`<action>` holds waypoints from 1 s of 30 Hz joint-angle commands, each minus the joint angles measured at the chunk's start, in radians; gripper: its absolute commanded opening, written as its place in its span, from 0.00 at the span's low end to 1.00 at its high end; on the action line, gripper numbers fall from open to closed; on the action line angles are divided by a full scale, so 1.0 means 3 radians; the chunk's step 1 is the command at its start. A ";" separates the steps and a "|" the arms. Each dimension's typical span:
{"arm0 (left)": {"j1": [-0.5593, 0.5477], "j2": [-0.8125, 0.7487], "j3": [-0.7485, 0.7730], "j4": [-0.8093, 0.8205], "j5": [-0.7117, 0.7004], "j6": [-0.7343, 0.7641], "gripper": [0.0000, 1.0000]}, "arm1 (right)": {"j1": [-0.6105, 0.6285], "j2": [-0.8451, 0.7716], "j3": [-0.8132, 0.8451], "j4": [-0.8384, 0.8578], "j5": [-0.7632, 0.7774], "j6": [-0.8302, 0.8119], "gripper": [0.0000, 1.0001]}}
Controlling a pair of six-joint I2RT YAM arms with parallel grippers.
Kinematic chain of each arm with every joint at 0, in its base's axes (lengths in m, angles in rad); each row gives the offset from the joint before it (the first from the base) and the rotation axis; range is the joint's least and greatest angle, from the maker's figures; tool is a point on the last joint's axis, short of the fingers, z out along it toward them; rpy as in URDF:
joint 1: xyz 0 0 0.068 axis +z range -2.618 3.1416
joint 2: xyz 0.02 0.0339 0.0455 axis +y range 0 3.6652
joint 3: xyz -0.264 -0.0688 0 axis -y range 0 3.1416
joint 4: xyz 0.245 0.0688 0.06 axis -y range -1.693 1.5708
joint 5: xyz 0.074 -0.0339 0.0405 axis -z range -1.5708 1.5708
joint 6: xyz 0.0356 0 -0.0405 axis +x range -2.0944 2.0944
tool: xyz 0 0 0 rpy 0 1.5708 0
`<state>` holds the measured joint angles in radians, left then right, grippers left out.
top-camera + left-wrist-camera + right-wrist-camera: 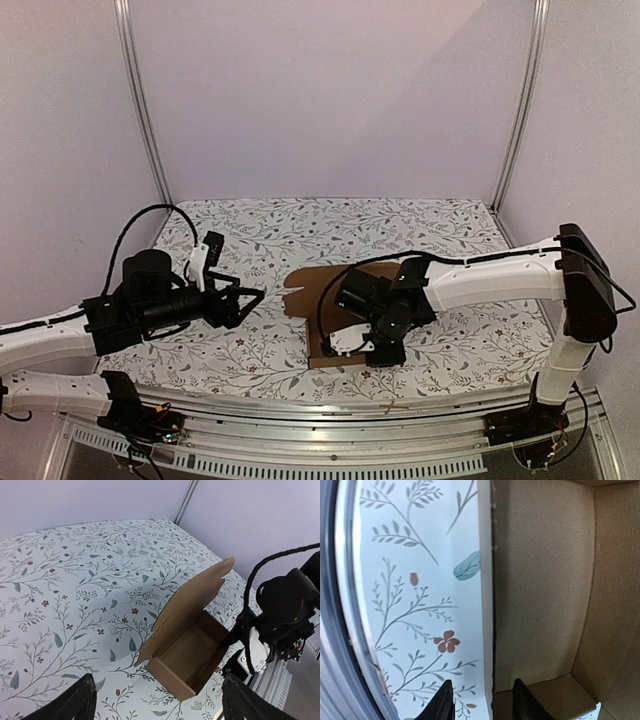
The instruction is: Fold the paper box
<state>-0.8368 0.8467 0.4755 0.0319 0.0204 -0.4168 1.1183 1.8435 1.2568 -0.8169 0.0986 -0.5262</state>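
The paper box (312, 287) is plain brown cardboard standing as an open tray near the table's front middle, with its lid flap (192, 602) raised on the far side. In the left wrist view the tray's inside (192, 652) shows empty. My right gripper (384, 350) reaches down over the box's near right part. In its wrist view the right gripper (482, 700) is open, astride one upright wall (486, 605), one finger outside and one inside, with a gap on each side. My left gripper (252, 296) hovers left of the box, open wide and holding nothing (157, 680).
A floral cloth (260, 235) covers the table. A metal rail (350, 405) runs along the near edge, close to the box. Upright frame posts (145, 110) and pale walls close in the back and sides. The right arm (285, 610) and its cable reach over the box from the right.
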 commanded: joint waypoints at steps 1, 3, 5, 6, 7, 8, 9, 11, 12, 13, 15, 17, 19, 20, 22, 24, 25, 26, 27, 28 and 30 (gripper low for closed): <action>-0.0038 0.0319 0.0132 0.0125 0.0027 0.0438 0.86 | 0.0002 -0.0520 0.0283 -0.0486 -0.0411 -0.0080 0.41; -0.0038 0.0508 0.0248 0.0143 0.0098 0.0596 0.86 | 0.0003 -0.0646 0.0457 -0.0683 -0.0514 -0.0139 0.42; -0.0038 0.0700 0.0392 0.0116 0.0128 0.0712 0.84 | 0.0003 -0.0747 0.0647 -0.0803 -0.0489 -0.0226 0.44; -0.0038 0.0793 0.0456 0.0106 0.0142 0.0764 0.84 | -0.0002 -0.0783 0.0741 -0.0814 -0.0406 -0.0270 0.45; -0.0038 0.0870 0.0510 0.0106 0.0128 0.0809 0.83 | -0.0016 -0.0797 0.0835 -0.0813 -0.0293 -0.0329 0.46; -0.0038 0.0943 0.0546 0.0119 0.0105 0.0835 0.82 | -0.0055 -0.0789 0.0946 -0.0814 -0.0191 -0.0364 0.46; -0.0038 0.1003 0.0574 0.0149 0.0094 0.0863 0.81 | -0.0110 -0.0759 0.1056 -0.0806 -0.0143 -0.0412 0.47; -0.0038 0.1105 0.0612 0.0253 0.0076 0.0920 0.81 | -0.0257 -0.0645 0.1297 -0.0752 -0.0123 -0.0463 0.46; -0.0035 0.1144 0.0633 0.0274 0.0075 0.0950 0.81 | -0.0334 -0.0578 0.1405 -0.0741 -0.0152 -0.0469 0.46; -0.0033 0.1189 0.0660 0.0281 0.0089 0.0977 0.81 | -0.0425 -0.0523 0.1495 -0.0734 -0.0178 -0.0474 0.46; -0.0033 0.1263 0.0716 0.0266 0.0142 0.1031 0.80 | -0.0518 -0.0355 0.1619 -0.0713 -0.0196 -0.0536 0.46; -0.0033 0.1302 0.0750 0.0235 0.0184 0.1068 0.79 | -0.0560 -0.0219 0.1696 -0.0708 -0.0170 -0.0647 0.46; -0.0033 0.1300 0.0751 0.0240 0.0205 0.1081 0.79 | -0.0577 -0.0098 0.1725 -0.0713 -0.0153 -0.0722 0.46; -0.0029 0.1292 0.0748 0.0241 0.0215 0.1082 0.78 | -0.0578 -0.0022 0.1731 -0.0717 -0.0154 -0.0753 0.46; -0.0028 0.1276 0.0742 0.0246 0.0224 0.1080 0.77 | -0.0583 0.0061 0.1727 -0.0739 -0.0194 -0.0766 0.43; -0.0028 0.1252 0.0728 0.0260 0.0235 0.1080 0.75 | -0.0588 0.0123 0.1722 -0.0752 -0.0223 -0.0758 0.36; -0.0028 0.1241 0.0718 0.0269 0.0247 0.1082 0.73 | -0.0584 0.0136 0.1722 -0.0754 -0.0234 -0.0745 0.32; -0.0028 0.1234 0.0713 0.0271 0.0247 0.1080 0.71 | -0.0584 0.0147 0.1721 -0.0754 -0.0243 -0.0722 0.28; -0.0028 0.1233 0.0708 0.0272 0.0248 0.1085 0.70 | -0.0586 0.0142 0.1726 -0.0754 -0.0246 -0.0688 0.25; -0.0028 0.1234 0.0706 0.0272 0.0248 0.1085 0.69 | -0.0585 0.0137 0.1731 -0.0754 -0.0251 -0.0668 0.21; -0.0028 0.1230 0.0706 0.0272 0.0268 0.1099 0.68 | -0.0582 0.0117 0.1720 -0.0754 -0.0278 -0.0633 0.14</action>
<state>-0.8383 1.2339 0.6819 0.0937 0.0818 -0.1032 0.9405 1.8866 1.7611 -1.0298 0.0406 -0.7380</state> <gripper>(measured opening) 0.685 0.199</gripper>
